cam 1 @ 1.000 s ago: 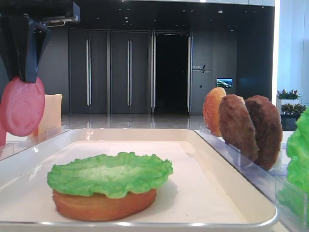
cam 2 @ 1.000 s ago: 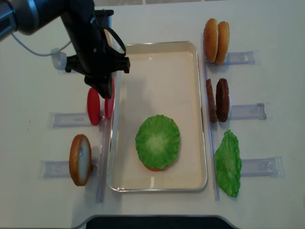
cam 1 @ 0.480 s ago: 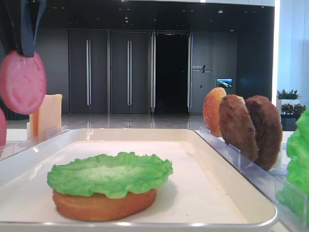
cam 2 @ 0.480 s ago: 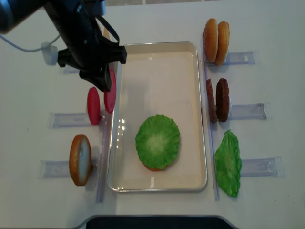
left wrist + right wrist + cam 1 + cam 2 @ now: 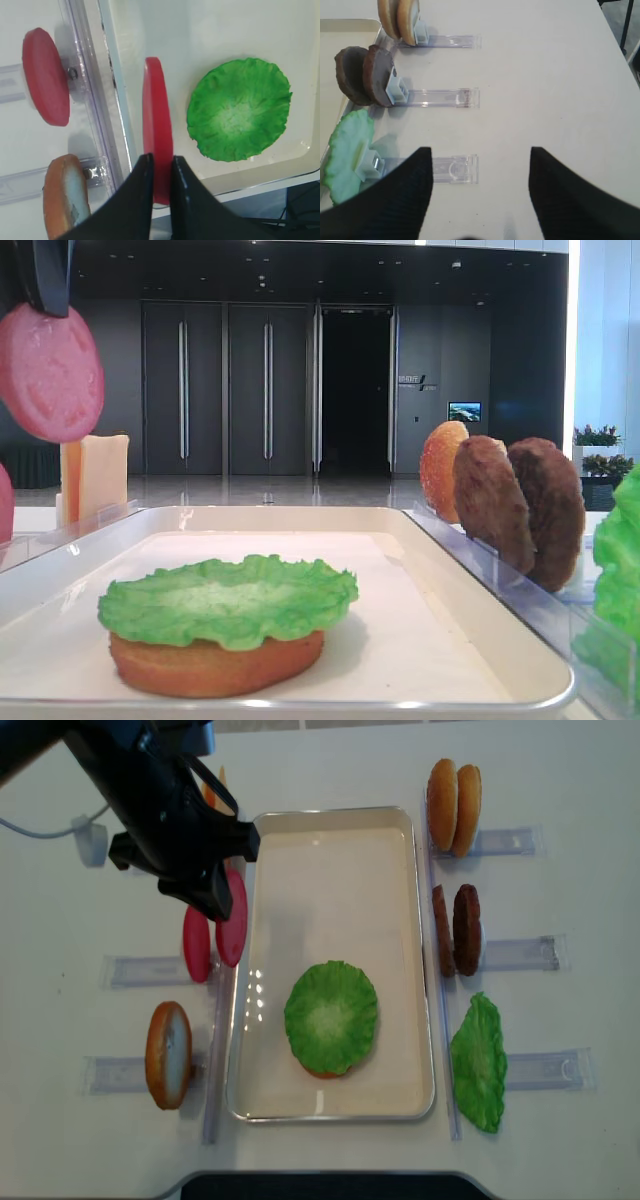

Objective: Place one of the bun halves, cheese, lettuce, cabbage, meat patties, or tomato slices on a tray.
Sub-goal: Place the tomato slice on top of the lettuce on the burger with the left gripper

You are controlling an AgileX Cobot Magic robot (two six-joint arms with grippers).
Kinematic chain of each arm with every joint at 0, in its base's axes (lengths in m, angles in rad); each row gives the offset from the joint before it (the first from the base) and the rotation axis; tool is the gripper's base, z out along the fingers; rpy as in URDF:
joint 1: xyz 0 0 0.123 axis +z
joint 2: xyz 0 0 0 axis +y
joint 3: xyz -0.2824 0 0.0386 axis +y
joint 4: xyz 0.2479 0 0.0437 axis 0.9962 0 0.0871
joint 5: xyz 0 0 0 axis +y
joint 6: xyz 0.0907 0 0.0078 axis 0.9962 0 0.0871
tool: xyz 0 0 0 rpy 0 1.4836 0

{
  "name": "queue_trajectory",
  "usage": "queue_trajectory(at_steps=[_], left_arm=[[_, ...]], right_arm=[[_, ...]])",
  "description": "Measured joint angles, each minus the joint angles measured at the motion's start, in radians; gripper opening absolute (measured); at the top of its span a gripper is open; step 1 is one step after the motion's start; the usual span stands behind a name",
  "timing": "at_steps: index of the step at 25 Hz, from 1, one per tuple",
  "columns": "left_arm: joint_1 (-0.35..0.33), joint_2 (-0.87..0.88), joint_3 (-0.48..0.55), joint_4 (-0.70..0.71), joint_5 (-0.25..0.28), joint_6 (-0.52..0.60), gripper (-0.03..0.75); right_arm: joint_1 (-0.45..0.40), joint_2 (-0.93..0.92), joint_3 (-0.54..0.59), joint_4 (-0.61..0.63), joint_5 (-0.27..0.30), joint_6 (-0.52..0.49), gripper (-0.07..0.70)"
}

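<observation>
My left gripper [image 5: 160, 165] is shut on a red tomato slice [image 5: 156, 115] held on edge. It hangs in the air over the left rim of the cream tray [image 5: 330, 830]. From above, the held tomato slice [image 5: 232, 920] shows just below the left gripper [image 5: 213, 898]. A second tomato slice [image 5: 196, 944] stands in its rack beside it. In the tray, a green lettuce leaf [image 5: 331, 1016] lies on a bun half [image 5: 215, 665]. Well to the right of the tray, my right gripper [image 5: 480, 152] is open over the bare table, with nothing between its fingers.
Right of the tray, clear racks hold two bun halves [image 5: 453, 792], two meat patties [image 5: 456, 930] and a lettuce leaf [image 5: 480, 1063]. On the left stand another bun half [image 5: 168, 1054] and cheese slices [image 5: 95, 475].
The left gripper has lifted the tomato slice up out of its rack and shifted it slightly toward the tray's left rim. Nothing else has moved.
</observation>
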Motion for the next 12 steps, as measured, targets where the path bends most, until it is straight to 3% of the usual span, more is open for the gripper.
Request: queue_trajectory(at_steps=[12], left_arm=[[0.0, -0.06, 0.0, -0.181, -0.007, 0.129, 0.06]], right_arm=[[0.0, 0.0, 0.0, 0.0, 0.0, 0.0, 0.432]])
